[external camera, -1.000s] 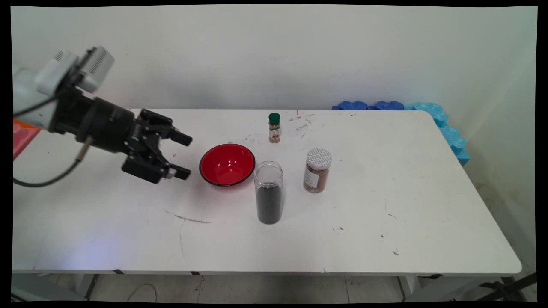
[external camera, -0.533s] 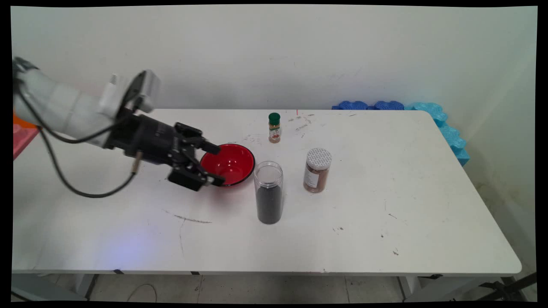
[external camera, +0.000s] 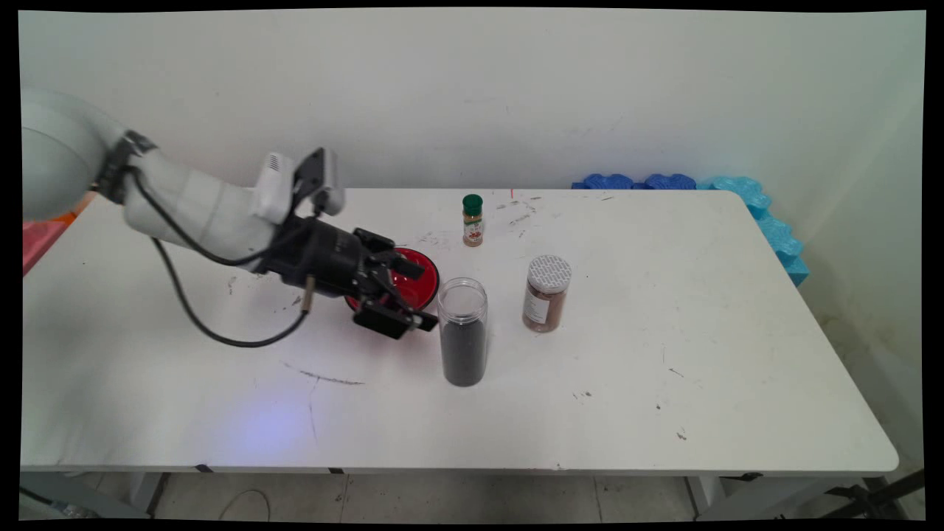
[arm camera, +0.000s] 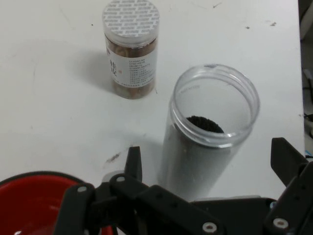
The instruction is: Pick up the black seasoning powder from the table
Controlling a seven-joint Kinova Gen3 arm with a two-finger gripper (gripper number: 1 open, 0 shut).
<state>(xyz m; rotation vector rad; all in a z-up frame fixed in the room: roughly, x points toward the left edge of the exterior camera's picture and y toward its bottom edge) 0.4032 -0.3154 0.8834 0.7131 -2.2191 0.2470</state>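
Observation:
My black gripper [external camera: 422, 295] hangs open over the right part of the red bowl [external camera: 413, 284], its fingers pointing right at the tall clear jar [external camera: 463, 332]. That jar has no lid and holds dark powder in its lower part. In the hand view the tall clear jar [arm camera: 208, 134] stands upright between and just beyond my spread fingertips [arm camera: 133, 161], apart from both. The gripper [arm camera: 208, 159] holds nothing. A brown spice jar with a white lid [arm camera: 132, 49] stands beyond, and the red bowl's rim [arm camera: 34, 178] shows at lower left.
The brown spice jar [external camera: 546, 293] stands right of the tall jar. A small green-capped spice bottle [external camera: 473, 220] stands further back. Blue foam pieces [external camera: 745, 199] lie along the table's far right edge. A black cable [external camera: 214, 324] hangs from the arm.
The arm has swung right across the table, bringing the open gripper from left of the red bowl to over it, close to the tall jar. The jars and bowl have not moved.

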